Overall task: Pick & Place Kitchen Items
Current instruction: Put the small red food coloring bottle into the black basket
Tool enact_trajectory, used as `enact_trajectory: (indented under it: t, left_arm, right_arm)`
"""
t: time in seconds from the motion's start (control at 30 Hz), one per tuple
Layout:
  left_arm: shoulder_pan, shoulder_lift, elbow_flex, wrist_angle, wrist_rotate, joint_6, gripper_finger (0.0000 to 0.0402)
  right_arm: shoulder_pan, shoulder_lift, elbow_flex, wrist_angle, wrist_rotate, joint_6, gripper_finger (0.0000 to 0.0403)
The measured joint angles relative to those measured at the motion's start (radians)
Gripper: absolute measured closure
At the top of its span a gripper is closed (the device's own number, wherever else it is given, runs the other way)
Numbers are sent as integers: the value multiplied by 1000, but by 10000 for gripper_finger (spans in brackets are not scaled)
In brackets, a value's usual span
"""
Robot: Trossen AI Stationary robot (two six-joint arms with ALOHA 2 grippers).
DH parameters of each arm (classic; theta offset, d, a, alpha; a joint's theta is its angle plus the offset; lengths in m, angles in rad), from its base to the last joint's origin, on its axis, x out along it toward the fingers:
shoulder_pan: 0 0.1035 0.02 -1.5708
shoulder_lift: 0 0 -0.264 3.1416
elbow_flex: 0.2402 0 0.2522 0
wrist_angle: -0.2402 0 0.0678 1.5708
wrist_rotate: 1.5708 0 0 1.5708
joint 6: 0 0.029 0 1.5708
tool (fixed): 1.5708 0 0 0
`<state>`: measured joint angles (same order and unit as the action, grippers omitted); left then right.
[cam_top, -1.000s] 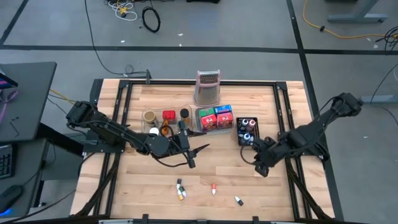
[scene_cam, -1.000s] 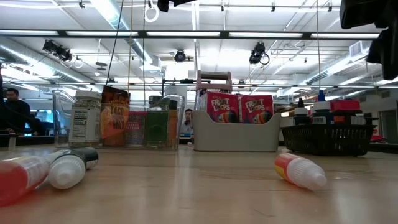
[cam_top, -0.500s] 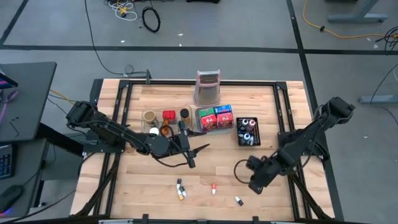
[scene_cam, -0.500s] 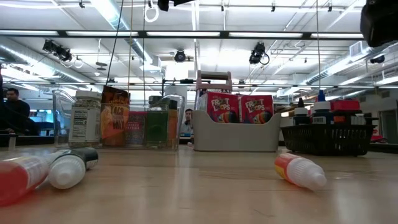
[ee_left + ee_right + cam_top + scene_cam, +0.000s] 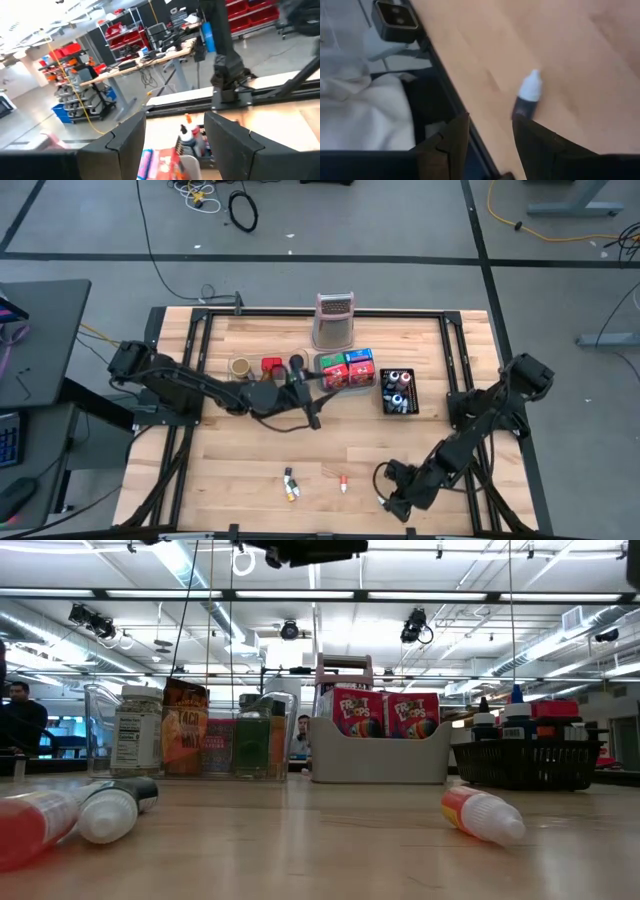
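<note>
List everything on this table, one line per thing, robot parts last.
Table: one, pale wood, with a dark frame.
Grater: one, metal, upright at the far middle.
Clear tray: one, left in the row, holding jars and packets.
Grey tray: one, middle of the row, holding red and green packets.
Black tray: one, right in the row, holding dark-capped bottles.
Loose small bottles: a cluster of three and a red one lying near the front; a white-capped dark one at the front right.
Left gripper: one, dark, open, above the tray row.
Right gripper: one, dark, open, by the white-capped bottle.
</note>
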<state>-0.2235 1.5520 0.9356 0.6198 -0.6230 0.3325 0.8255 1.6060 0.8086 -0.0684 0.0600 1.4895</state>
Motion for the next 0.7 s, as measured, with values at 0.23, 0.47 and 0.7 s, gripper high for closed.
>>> enact_trajectory:
  t: [0.23,0.47,0.7]
  left_arm:
    - [106,0,0,67,177,24,191]
    - [162,-1,0,78,246,3,191]
    - [169,-1,0,28,248,-18,191]
  right_arm:
    - [1,25,133,-206,140,-61,240]
    - [18,33,162,-205,351,-129,240]
    - [57,126,162,-185,221,-39,250]
